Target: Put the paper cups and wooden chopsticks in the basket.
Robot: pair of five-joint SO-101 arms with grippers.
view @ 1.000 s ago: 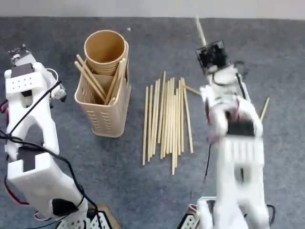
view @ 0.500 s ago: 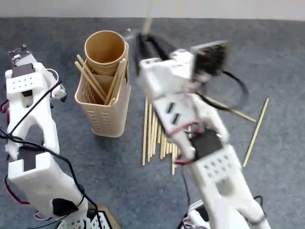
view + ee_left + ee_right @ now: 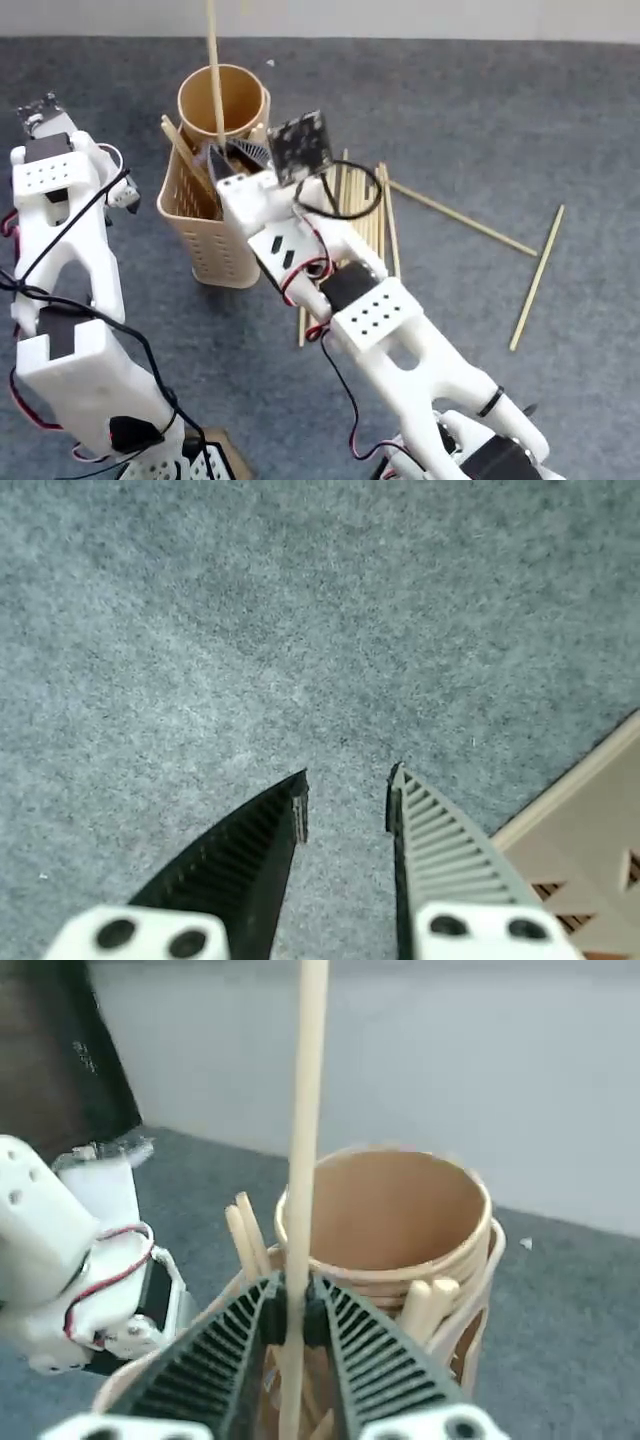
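Firmly gripped by the right tool (image 3: 293,1300), the chopstick (image 3: 308,1110) leaves frame overhead; left tool (image 3: 347,790) sits parted, empty.

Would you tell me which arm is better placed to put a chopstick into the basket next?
Right. The right hand is shut on a chopstick held upright above the basket; the left hand is open over carpet, holding nothing.
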